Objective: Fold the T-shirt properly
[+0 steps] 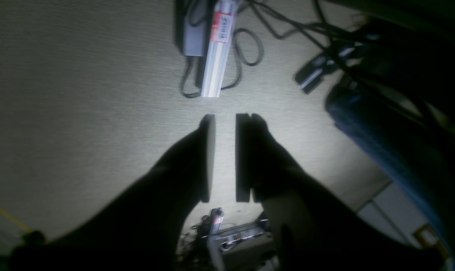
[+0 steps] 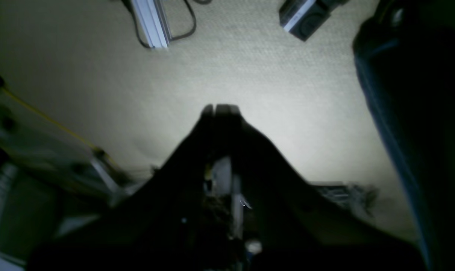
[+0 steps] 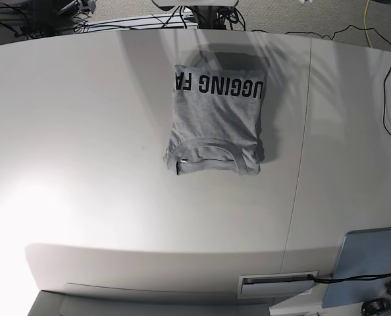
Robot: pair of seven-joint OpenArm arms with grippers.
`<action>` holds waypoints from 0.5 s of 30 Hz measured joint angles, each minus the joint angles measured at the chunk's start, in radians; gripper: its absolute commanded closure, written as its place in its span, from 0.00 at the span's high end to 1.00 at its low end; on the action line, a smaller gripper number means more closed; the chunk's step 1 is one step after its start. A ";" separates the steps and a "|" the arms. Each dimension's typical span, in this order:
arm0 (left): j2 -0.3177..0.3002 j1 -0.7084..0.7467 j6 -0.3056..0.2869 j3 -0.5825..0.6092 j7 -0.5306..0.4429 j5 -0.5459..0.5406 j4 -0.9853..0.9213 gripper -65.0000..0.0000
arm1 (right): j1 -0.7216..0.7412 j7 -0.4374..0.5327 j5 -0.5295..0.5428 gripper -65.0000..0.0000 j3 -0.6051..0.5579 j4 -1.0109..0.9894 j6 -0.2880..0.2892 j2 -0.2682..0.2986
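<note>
Heather-grey cotton T-shirt (image 3: 215,122) with black block lettering lies folded into a rectangle on the white desk (image 3: 83,131), mid-width near the far edge, collar facing the near edge. Left gripper (image 1: 225,158): fingers parted, holding nothing. Right gripper (image 2: 219,110): fingers pressed together, holding nothing.

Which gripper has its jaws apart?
The left gripper: a clear gap shows between its pads. The right gripper has its pads pressed together.

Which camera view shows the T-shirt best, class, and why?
The base view: the T-shirt lies folded on the white table, black lettering along its far edge. Both wrist views show none of it, only carpet, cables and their own claws.
</note>
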 measured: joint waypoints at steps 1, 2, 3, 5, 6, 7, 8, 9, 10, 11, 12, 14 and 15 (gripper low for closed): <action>-0.003 -0.035 0.012 0.019 -0.003 -0.001 -0.037 0.18 | 0.034 0.046 0.002 0.00 0.000 -0.055 0.000 0.001; -0.004 -0.068 0.031 0.040 -0.004 0.008 -0.069 0.18 | 0.065 0.082 -0.002 0.00 0.000 -0.101 -0.001 0.002; -0.002 -0.097 0.053 0.058 -0.007 0.008 -0.098 0.18 | 0.093 0.109 0.000 0.00 0.001 -0.142 -0.001 0.002; 0.002 -0.151 0.097 0.092 -0.015 0.002 -0.146 0.18 | 0.142 0.142 -0.001 0.00 0.000 -0.198 -0.001 0.001; 0.004 -0.176 0.125 0.107 -0.016 0.006 -0.169 0.18 | 0.163 0.146 -0.001 0.00 0.000 -0.217 -0.001 0.001; 0.007 -0.199 0.154 0.120 -0.016 0.004 -0.190 0.18 | 0.180 0.156 -0.002 0.00 0.000 -0.230 -0.001 0.001; 0.009 -0.219 0.180 0.130 -0.019 0.005 -0.209 0.18 | 0.195 0.161 -0.004 0.00 0.000 -0.237 -0.001 0.001; 0.010 -0.238 0.206 0.136 -0.020 0.004 -0.229 0.18 | 0.205 0.161 -0.019 0.00 0.000 -0.240 0.000 0.001; 0.011 -0.256 0.232 0.140 -0.019 0.005 -0.251 0.18 | 0.216 0.163 -0.030 0.00 0.000 -0.243 -0.001 0.001; 0.013 -0.272 0.252 0.140 -0.020 0.008 -0.272 0.18 | 0.221 0.164 -0.033 0.00 0.000 -0.244 -0.001 0.001; 0.016 -0.288 0.256 0.140 -0.021 0.011 -0.295 0.18 | 0.225 0.166 -0.044 0.00 0.000 -0.244 -0.001 0.002; 0.030 -0.316 0.253 0.140 -0.021 0.027 -0.342 0.18 | 0.228 0.167 -0.050 0.00 0.000 -0.244 -0.001 0.001; 0.039 -0.328 0.252 0.140 -0.021 0.046 -0.363 0.18 | 0.227 0.168 -0.050 0.00 0.000 -0.244 -0.002 0.001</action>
